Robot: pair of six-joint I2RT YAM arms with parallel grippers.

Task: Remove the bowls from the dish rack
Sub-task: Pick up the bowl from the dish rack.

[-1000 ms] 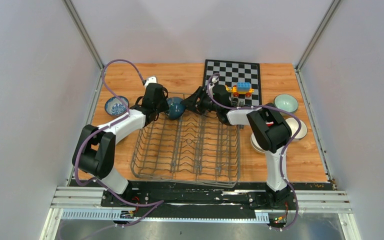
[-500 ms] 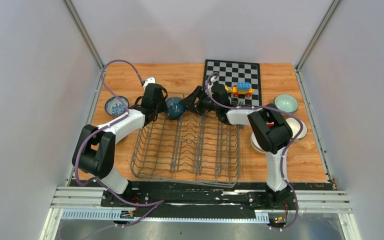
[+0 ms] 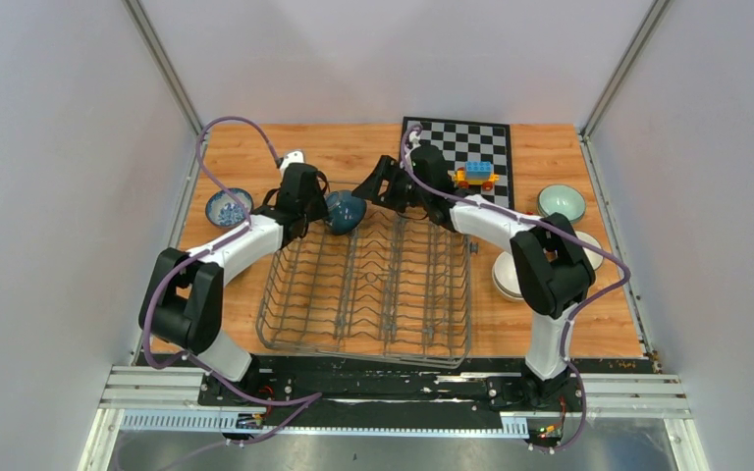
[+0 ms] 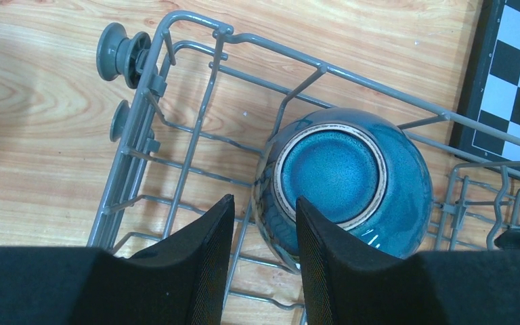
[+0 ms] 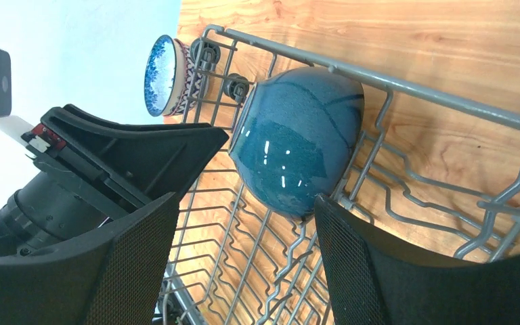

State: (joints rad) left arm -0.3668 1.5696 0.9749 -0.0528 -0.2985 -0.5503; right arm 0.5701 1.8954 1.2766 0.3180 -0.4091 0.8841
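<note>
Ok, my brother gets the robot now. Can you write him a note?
Left gripper: fingers either side of the wall of the teal bowl; firm grip not certain.
Right gripper: open, empty, apart from that bowl.
Teal bowl: in the far-left corner of the dish rack, the only bowl in it.
Done: patterned bowl on the table left of the rack; green bowl and two pale bowls on its right.
Left to do: lift the teal bowl out and set it down.
</note>
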